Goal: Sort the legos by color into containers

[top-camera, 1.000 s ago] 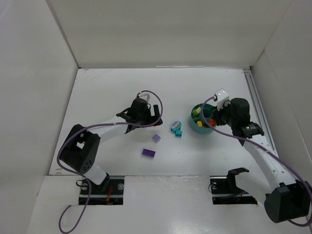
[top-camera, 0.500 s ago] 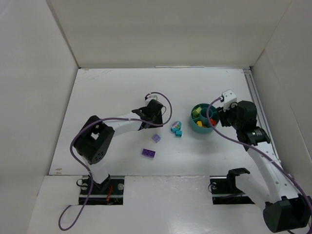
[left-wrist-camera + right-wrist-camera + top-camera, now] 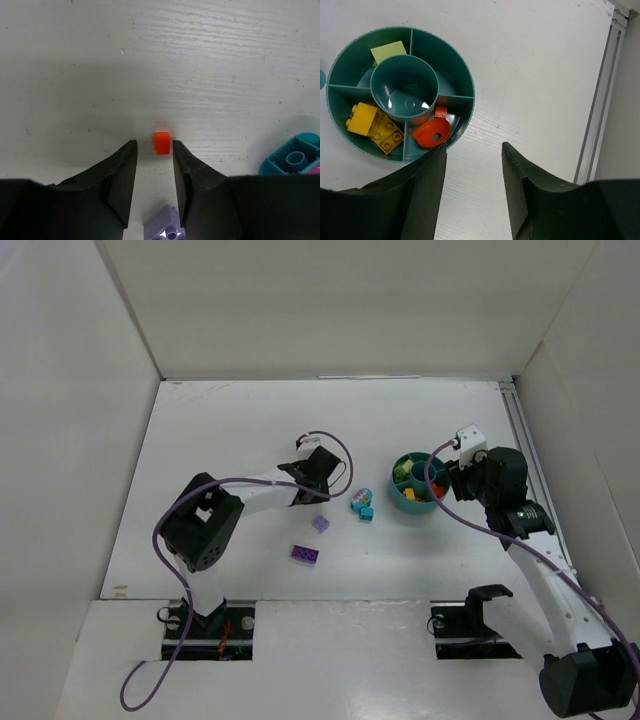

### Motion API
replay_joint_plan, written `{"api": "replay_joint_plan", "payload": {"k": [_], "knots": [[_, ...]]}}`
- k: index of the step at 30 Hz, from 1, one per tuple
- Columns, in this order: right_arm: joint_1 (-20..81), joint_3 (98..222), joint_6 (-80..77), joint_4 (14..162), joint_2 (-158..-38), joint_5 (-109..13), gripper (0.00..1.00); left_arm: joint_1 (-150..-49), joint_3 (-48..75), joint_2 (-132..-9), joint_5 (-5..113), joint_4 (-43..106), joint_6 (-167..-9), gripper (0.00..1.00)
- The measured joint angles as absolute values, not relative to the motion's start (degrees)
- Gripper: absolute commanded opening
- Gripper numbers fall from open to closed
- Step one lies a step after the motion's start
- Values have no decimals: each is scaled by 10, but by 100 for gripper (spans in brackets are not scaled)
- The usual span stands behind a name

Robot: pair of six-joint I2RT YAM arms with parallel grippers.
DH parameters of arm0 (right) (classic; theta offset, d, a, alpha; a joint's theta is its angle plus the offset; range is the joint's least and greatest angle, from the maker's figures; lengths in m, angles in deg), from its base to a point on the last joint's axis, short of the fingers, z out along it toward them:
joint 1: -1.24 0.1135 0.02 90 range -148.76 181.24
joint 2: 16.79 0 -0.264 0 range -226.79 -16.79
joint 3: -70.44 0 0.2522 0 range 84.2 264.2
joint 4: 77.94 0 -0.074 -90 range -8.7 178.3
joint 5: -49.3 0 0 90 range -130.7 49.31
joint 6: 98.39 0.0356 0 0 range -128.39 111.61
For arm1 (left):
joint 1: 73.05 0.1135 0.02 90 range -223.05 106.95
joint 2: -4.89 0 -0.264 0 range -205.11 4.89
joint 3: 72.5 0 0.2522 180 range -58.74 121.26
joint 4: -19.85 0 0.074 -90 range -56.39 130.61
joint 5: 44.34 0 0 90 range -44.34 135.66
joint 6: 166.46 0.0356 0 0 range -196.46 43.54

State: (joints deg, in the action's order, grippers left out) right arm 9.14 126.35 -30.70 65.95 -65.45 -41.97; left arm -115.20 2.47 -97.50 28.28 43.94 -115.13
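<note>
Between the left pincer (image 3: 153, 145) tips lies a small orange brick (image 3: 161, 142).

the left arm (image 3: 260, 498) has swung toward the middle of the desk (image 3: 220, 440): its elbow housing (image 3: 200, 535) has shifted right, and its wrist has advanced toward the loose bricks. the left claw (image 3: 154, 145) has narrowed from a wide spread to a slim gap, in which the orange brick (image 3: 161, 143) now shows. the right claw (image 3: 473, 147) has drawn back from above the bowl (image 3: 451, 42) to its right side, uncovering every compartment.
</note>
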Motion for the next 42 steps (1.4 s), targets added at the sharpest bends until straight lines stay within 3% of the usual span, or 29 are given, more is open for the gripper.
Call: {"api": "replay_joint_plan", "payload": {"k": [10, 11, 14, 31, 42], "knots": [[91, 1263, -307, 657, -655, -420, 54, -1172, 44, -993, 262, 446, -1155, 16], [91, 1263, -307, 657, -655, -420, 54, -1173, 44, -993, 259, 447, -1156, 9], [91, 1263, -307, 657, -655, -420, 54, -1178, 46, -994, 255, 450, -1160, 0], [91, 1255, -300, 650, -611, -410, 54, -1200, 70, -977, 246, 472, -1145, 0], [91, 1257, -239, 621, -494, -291, 55, -1245, 163, -935, 271, 439, -1055, 0]]}}
